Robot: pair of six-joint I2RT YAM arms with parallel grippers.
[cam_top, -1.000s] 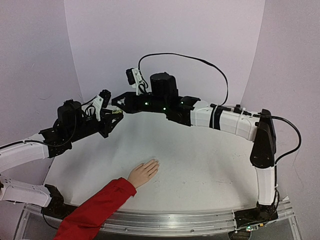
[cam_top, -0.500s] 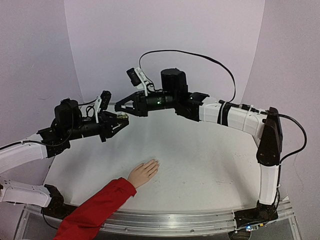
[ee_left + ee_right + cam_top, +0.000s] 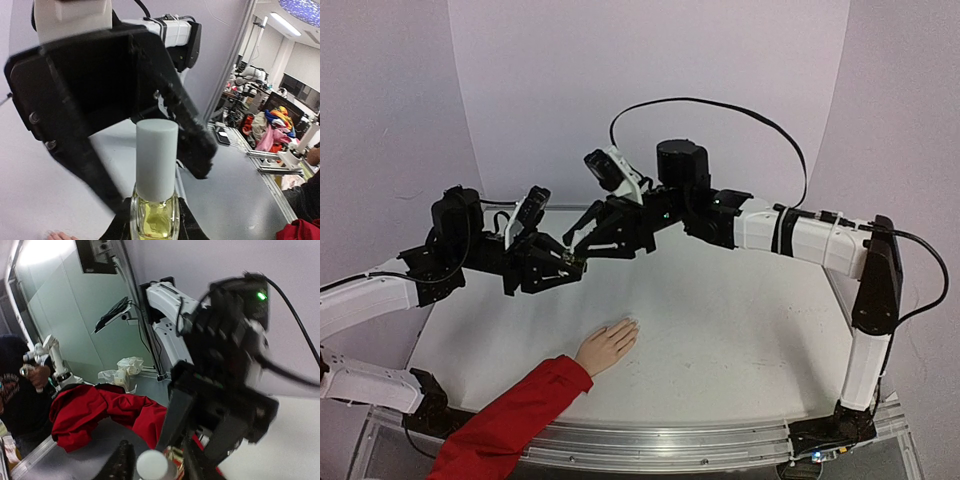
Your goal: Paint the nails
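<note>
The peach hand (image 3: 608, 345) lies flat on the white table, its red sleeve (image 3: 510, 420) running to the near left. Its nails (image 3: 632, 324) are too small to make out. My left gripper (image 3: 563, 263) is shut on a small yellow-green bottle (image 3: 154, 217) with a white cap (image 3: 156, 162) and holds it upright in the air, behind and left of the hand. My right gripper (image 3: 582, 243) is open, its fingers (image 3: 192, 145) on either side of the cap. The cap also shows in the right wrist view (image 3: 151, 465), with a gap to the jaws.
The white table (image 3: 720, 330) is ringed by a lilac curved backdrop (image 3: 650, 70). A metal rail (image 3: 670, 440) runs along the near edge. The right arm's cable (image 3: 720, 105) loops above the arm.
My left gripper has carried the bottle right and nearer. My right gripper has swung down and right, so its open jaws now straddle the cap. The hand has not moved.
</note>
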